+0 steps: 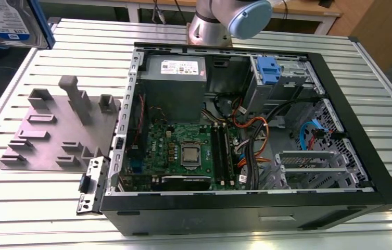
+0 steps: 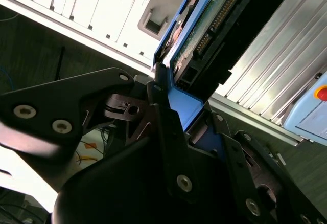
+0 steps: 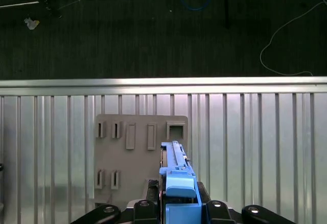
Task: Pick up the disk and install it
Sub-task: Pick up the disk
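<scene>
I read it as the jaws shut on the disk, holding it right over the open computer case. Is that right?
Not quite. The jaws are shut on the disk, but it hangs off to the exterior view's left of the computer case, on the side where the grey holder plate lies, not over the case. The exterior view shows this.

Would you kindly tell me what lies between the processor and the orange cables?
Long black memory slots, side by side, as the exterior view shows.
</scene>
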